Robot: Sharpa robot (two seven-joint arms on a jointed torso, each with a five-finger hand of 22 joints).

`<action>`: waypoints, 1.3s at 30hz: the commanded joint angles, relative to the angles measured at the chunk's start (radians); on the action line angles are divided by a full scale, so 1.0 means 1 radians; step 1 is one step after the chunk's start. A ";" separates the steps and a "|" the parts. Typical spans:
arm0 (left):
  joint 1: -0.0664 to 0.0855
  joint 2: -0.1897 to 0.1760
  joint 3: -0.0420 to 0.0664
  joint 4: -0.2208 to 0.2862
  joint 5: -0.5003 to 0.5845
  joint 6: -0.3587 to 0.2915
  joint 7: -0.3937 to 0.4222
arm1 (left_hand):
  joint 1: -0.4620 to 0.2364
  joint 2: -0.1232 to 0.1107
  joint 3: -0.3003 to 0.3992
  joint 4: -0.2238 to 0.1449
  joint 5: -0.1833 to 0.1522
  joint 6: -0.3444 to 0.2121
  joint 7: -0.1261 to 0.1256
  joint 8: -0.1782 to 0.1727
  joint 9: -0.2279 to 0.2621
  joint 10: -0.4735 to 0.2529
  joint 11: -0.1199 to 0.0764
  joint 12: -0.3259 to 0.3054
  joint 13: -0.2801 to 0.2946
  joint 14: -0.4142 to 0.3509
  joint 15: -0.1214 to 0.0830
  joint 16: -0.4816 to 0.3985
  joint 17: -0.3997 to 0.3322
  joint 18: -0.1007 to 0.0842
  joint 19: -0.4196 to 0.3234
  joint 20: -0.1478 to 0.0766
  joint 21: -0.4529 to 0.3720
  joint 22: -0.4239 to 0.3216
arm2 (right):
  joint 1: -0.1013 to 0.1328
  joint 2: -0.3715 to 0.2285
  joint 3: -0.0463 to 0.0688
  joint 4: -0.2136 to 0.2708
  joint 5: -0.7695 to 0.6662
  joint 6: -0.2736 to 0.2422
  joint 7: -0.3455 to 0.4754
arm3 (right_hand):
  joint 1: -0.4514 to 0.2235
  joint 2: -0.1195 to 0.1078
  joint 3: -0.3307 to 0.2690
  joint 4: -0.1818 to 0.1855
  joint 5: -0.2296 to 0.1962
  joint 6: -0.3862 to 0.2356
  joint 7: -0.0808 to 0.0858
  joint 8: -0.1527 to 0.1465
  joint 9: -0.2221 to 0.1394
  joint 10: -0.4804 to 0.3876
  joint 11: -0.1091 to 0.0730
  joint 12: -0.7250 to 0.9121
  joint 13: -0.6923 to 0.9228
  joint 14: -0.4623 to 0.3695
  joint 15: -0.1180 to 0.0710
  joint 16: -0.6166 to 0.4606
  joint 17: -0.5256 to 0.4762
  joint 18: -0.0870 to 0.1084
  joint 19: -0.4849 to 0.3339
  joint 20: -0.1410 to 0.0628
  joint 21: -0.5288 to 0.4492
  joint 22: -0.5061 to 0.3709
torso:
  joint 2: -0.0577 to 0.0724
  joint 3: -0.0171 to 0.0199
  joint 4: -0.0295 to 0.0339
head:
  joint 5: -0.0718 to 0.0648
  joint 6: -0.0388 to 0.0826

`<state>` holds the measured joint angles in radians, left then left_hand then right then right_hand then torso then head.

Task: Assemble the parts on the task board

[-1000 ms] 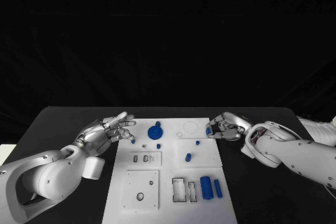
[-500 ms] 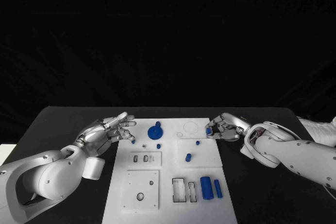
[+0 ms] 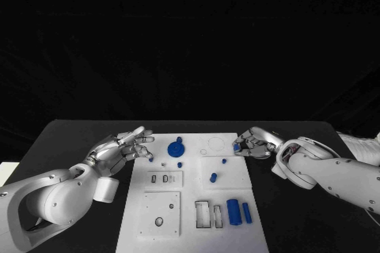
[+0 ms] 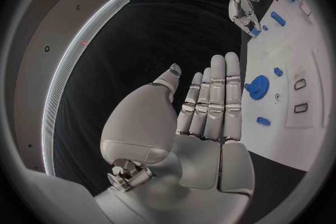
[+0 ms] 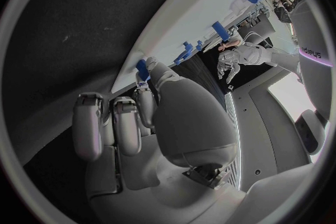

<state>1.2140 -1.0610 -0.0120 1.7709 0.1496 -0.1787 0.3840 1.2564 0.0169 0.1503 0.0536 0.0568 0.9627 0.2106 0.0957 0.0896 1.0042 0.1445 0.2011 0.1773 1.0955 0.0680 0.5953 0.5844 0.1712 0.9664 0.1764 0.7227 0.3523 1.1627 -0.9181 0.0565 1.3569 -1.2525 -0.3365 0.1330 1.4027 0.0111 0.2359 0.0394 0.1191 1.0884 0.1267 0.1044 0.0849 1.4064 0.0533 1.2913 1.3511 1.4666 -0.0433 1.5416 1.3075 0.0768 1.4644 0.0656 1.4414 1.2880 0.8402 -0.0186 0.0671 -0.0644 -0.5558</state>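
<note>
The task board (image 3: 190, 209) sits centre-bottom of the head view on the black tabletop (image 3: 63, 138). At its left edge the left hand (image 3: 120, 149) hovers released, fingers spread, grasping nothing. Blue parts dot the white plate: a gear (image 3: 175, 150) up top, cylinders (image 3: 234, 211) lower right. On the right, the right hand (image 3: 255, 144) pinches a small blue piece (image 3: 236, 147) at the board's edge. That grip looks thin, so I'd guess the piece could slip or tilt when seated.
</note>
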 commanded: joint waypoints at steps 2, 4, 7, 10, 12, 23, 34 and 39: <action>0.000 0.000 0.000 0.003 0.001 0.024 0.003 | 0.001 0.006 0.000 -0.005 -0.001 -0.004 -0.001 -0.004 -0.001 -0.009 0.000 -0.004 -0.001 0.005 0.004 -0.005 -0.001 0.013 0.008 0.000 -0.003 -0.001 | -0.001 0.002 0.001 0.000 0.006 -0.044 0.007 | 0.015 0.044 0.023 -0.010 -0.010 0.050 -0.032 0.027 0.021 0.025 -0.039 0.002 0.024 0.095 -0.011 0.006 0.223 -0.021 0.002 -0.012 0.005 0.004 | 0.000 -0.0004 0.0005 | 0.000 -0.001; 0.000 0.000 0.000 0.003 0.001 0.024 0.003 | 0.001 0.006 0.000 -0.005 -0.001 -0.004 -0.001 -0.004 -0.001 -0.009 0.000 -0.004 -0.001 0.005 0.004 -0.005 -0.001 0.013 0.008 0.000 -0.003 -0.001 | -0.001 0.002 0.002 0.002 0.007 -0.054 0.007 | 0.014 0.045 0.026 -0.012 -0.010 0.051 -0.033 0.028 0.022 0.026 -0.040 0.002 0.024 0.095 -0.012 0.006 0.223 -0.021 0.002 -0.013 0.006 0.004 | 0.000 -0.0001 0.0001 | 0.002 -0.001; 0.000 0.000 0.000 0.003 0.001 0.025 0.002 | 0.001 0.006 0.000 -0.005 -0.001 -0.004 -0.001 -0.004 -0.001 -0.009 0.000 -0.004 -0.001 0.005 0.004 -0.005 -0.001 0.013 0.008 0.000 -0.003 -0.001 | -0.001 0.002 0.005 0.012 0.017 -0.062 0.005 | 0.011 0.041 0.031 -0.016 -0.012 0.050 -0.033 0.030 0.023 0.026 -0.041 0.002 0.024 0.096 -0.013 0.007 0.225 -0.022 0.003 -0.015 0.007 0.006 | 0.000 -0.0004 0.0001 | 0.001 -0.001; 0.000 -0.001 0.000 0.004 0.001 0.025 0.002 | 0.001 0.006 0.000 -0.005 -0.001 -0.004 -0.001 -0.004 -0.001 -0.009 0.000 -0.004 -0.001 0.005 0.004 -0.005 -0.001 0.013 0.008 0.000 -0.003 -0.001 | 0.001 -0.002 0.010 0.039 0.034 -0.066 -0.007 | 0.002 0.032 0.031 -0.020 -0.013 0.045 -0.032 0.029 0.024 0.026 -0.041 0.000 0.023 0.095 -0.013 0.007 0.225 -0.022 0.003 -0.017 0.006 0.006 | -0.002 -0.0018 -0.0008 | 0.004 0.000; 0.000 -0.001 0.000 0.004 0.001 0.025 0.002 | 0.001 0.006 0.000 -0.005 -0.001 -0.004 -0.001 -0.004 -0.001 -0.009 0.000 -0.004 -0.001 0.005 0.004 -0.005 -0.001 0.013 0.008 0.000 -0.003 -0.001 | 0.006 -0.007 0.012 0.070 0.046 -0.069 -0.024 | -0.005 0.027 0.031 -0.020 -0.012 0.043 -0.032 0.029 0.025 0.026 -0.040 -0.001 0.023 0.096 -0.013 0.007 0.225 -0.022 0.003 -0.017 0.006 0.005 | -0.002 -0.0029 -0.0011 | 0.006 -0.001; 0.000 0.014 0.000 -0.014 0.001 0.026 0.001 | 0.001 0.006 0.000 -0.005 -0.001 -0.004 -0.001 -0.004 -0.001 -0.009 0.000 -0.004 -0.001 0.005 0.004 -0.005 -0.001 0.013 0.008 0.000 -0.003 -0.001 | 0.044 0.053 0.012 0.215 0.017 -0.069 -0.201 | -0.034 0.018 0.029 -0.016 -0.017 0.039 -0.032 0.031 0.028 0.024 -0.040 -0.008 0.020 0.095 -0.013 0.005 0.222 -0.020 0.000 -0.017 0.003 -0.001 | -0.016 -0.0146 0.0013 | 0.031 -0.018; 0.000 0.038 0.000 -0.052 0.012 0.029 0.003 | 0.000 0.005 0.000 -0.006 -0.001 -0.005 0.000 -0.004 -0.001 -0.009 0.001 -0.004 -0.002 0.004 0.004 -0.006 -0.001 0.013 0.008 0.000 -0.005 -0.002 | 0.022 0.223 -0.028 0.205 -0.129 -0.006 -0.298 | -0.047 0.015 0.029 -0.013 -0.018 0.035 -0.031 0.029 0.028 0.022 -0.039 -0.012 0.017 0.094 -0.013 0.004 0.220 -0.020 -0.001 -0.017 0.000 -0.006 | -0.032 -0.0286 0.0117 | 0.113 -0.065; 0.001 0.050 0.000 -0.064 0.013 0.028 0.004 | 0.000 0.005 0.000 -0.006 -0.001 -0.005 0.000 -0.004 -0.001 -0.009 0.001 -0.004 -0.002 0.004 0.004 -0.006 -0.001 0.013 0.008 0.000 -0.005 -0.002 | 0.000 0.283 -0.042 0.184 -0.200 0.011 -0.314 | -0.051 0.014 0.029 -0.012 -0.018 0.033 -0.030 0.028 0.028 0.021 -0.039 -0.015 0.016 0.094 -0.013 0.003 0.218 -0.019 -0.003 -0.017 -0.001 -0.009 | -0.034 -0.0306 0.0173 | 0.131 -0.073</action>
<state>1.2142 -1.0138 -0.0120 1.7083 0.1553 -0.1731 0.3799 1.2564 0.0169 0.1503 0.0537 0.0568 0.9627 0.2105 0.0957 0.0896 1.0042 0.1445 0.2011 0.1766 1.0955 0.0680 0.5953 0.5846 0.1712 0.9664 0.1764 0.7228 0.3511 1.1643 -0.6379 0.0134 1.5450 -1.3620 -0.3612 -0.1392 1.3601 0.0211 0.2633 0.0215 0.0983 1.0890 0.1270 0.1049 0.0851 1.4080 0.0374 1.2799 1.3511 1.4684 -0.0484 1.5453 1.3081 0.0671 1.4642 0.0556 1.4408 1.2800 0.8088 -0.0472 0.0806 0.0557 -0.6247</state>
